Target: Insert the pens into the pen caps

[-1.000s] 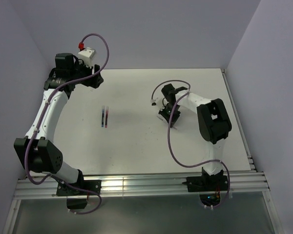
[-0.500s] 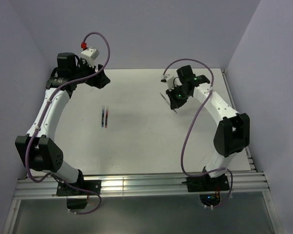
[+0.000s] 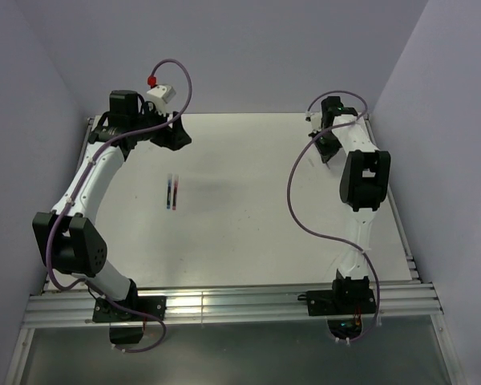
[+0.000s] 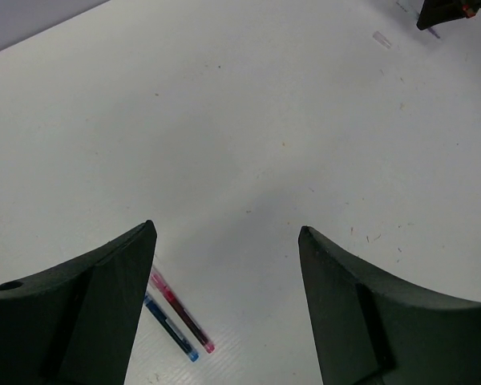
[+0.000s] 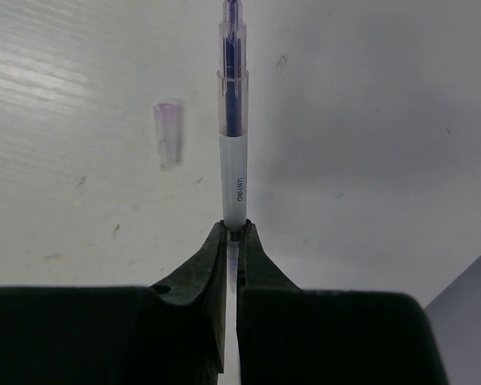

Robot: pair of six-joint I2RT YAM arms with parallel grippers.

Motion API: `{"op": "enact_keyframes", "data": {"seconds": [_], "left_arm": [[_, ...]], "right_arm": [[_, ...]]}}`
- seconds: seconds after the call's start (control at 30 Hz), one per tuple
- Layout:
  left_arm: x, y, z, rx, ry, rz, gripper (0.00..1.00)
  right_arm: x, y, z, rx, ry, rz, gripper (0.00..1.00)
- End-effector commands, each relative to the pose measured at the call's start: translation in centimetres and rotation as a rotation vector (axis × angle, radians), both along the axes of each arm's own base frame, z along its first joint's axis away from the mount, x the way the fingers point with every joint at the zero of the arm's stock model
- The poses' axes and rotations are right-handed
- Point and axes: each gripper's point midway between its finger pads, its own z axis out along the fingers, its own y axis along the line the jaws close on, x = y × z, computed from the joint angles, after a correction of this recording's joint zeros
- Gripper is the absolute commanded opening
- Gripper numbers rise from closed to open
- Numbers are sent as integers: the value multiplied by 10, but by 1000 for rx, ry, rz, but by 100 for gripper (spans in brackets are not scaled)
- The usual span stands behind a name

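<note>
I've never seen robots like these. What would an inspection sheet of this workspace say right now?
Surface: white table, a few small specks.
Job's things: red pen and blue pen lie side by side on the table; clear pen is held above it; one cap lies beside the clear pen, apart from it.
Clutter: nothing seen.
Grippers: left gripper open and empty, above the table; right gripper shut on the clear pen's end.
Cables: purple cables, in loose loops.
Surroundings: pale walls at the sides and back; metal rail at the near edge.
</note>
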Motion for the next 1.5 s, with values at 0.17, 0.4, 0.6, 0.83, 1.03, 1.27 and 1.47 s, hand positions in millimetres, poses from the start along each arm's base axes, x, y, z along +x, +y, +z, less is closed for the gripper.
{"op": "enact_keyframes", "data": {"seconds": [0.17, 0.4, 0.6, 0.83, 1.03, 1.27, 1.47], "left_arm": [[-15, -5, 11, -25, 4, -40, 77], [-20, -7, 4, -28, 48, -64, 77], [-24, 0, -7, -18, 53, -10, 79], [-26, 8, -14, 15, 44, 20, 80], [-37, 6, -41, 17, 107, -7, 79], [-68, -2, -86, 50, 132, -172, 76], [-95, -21, -118, 170, 77, -367, 74]], "right_arm": [[9, -25, -13, -201, 48, 45, 0], [0, -17, -26, -258, 124, 151, 0], [-18, 12, -36, -189, 180, 239, 0], [-49, 57, -42, -89, 236, 290, 0], [-84, 100, -51, 39, 302, 312, 0], [-119, 140, -52, 140, 359, 342, 0], [-140, 167, -47, 211, 381, 350, 0]]}}
